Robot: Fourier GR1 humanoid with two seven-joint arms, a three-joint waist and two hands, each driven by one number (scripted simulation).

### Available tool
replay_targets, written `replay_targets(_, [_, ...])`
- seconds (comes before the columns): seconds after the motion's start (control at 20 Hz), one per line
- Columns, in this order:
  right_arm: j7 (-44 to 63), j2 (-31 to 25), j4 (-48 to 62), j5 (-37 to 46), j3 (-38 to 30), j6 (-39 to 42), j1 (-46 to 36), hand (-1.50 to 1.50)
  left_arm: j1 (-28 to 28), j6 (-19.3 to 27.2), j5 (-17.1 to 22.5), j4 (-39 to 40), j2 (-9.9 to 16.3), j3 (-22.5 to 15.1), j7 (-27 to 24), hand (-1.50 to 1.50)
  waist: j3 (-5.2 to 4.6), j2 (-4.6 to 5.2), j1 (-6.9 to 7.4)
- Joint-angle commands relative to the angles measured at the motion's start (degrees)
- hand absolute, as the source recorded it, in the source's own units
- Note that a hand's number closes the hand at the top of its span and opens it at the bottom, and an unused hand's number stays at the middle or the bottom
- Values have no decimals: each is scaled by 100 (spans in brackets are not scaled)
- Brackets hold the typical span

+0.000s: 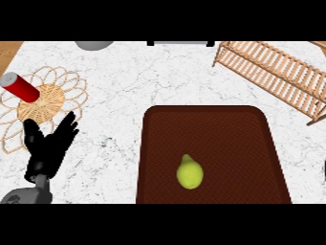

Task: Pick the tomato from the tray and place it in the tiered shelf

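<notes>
A home kitchen, by the look of it: a white marble counter (158, 81) fills the frame, with wood flooring at the upper left. A wooden slatted shelf (282, 76) at upper right, a woven trivet (42, 107) at left and a brown serving tray (211, 139) at lower centre suit it.

Bright, even light across the marble counter (158, 76); barely any shadows, no glare, edges crisp corner to corner.

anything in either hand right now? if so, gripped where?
Nothing is held. The left hand is open above the counter beside the woven trivet. The right hand is out of view. The yellow-green fruit lies untouched on the tray.
</notes>
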Motion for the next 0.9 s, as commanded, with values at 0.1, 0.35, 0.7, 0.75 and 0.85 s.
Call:
replay_targets(0.1, [45, 99, 341, 117, 107, -100, -212, 150, -55, -283, 235, 259, 235, 337, -15, 0, -16, 12, 9])
replay_targets(0.35, [243, -28, 76, -199, -333, -561, -159, 150, 126, 81, -101, -155, -126, -65, 97, 0, -10, -7, -24])
replay_targets(0.7, [-63, -25, 25, -746, -913, -1439, -253, -150, -266, -156, 103, 339, 71, 238, 80, 0, -12, 28, -12])
replay_targets(0.75, [111, 146, -10, -716, -887, -1630, -339, -150, -54, 11, -54, -22, -33, 76, 116, 0, -10, 10, 24])
replay_targets(0.85, [-256, -102, 0, -1010, -1146, -1690, -311, -150, -74, -99, 2, 72, 2, 113, 85, 0, -10, 18, 10])
